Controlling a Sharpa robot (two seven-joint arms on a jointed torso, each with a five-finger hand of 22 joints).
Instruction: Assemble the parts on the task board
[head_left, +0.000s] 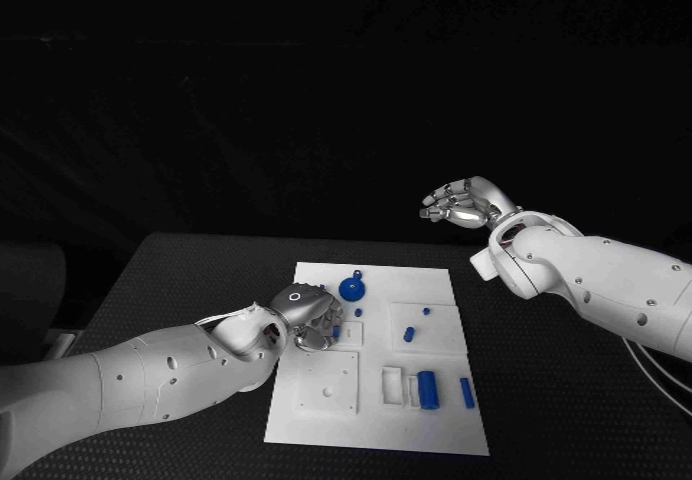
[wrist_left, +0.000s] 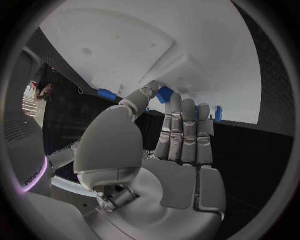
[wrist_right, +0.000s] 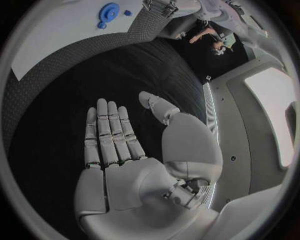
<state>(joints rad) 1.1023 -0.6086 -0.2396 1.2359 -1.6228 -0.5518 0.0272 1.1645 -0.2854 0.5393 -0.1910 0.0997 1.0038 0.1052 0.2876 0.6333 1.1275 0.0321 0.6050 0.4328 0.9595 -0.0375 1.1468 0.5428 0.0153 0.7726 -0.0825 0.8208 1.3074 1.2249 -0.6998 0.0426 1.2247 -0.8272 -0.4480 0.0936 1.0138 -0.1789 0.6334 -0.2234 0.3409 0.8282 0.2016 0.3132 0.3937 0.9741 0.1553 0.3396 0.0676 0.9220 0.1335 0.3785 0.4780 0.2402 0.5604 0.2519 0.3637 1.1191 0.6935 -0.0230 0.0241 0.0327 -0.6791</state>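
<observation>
While my left hand (head_left: 296, 318) hovered with fingers curled, holding nothing, over the task board (head_left: 433, 425), the small blue peg (head_left: 336, 331) stood just beside it; I judged a slow, centred pinch best. My right hand (head_left: 464, 203) waited, fingers apart, off the desk (head_left: 188, 275).

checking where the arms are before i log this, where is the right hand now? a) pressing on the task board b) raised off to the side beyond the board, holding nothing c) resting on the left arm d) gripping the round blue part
b: the right hand hangs clear of the task board, past its far right corner, and the right wrist view shows its fingers spread with nothing in them.
</observation>
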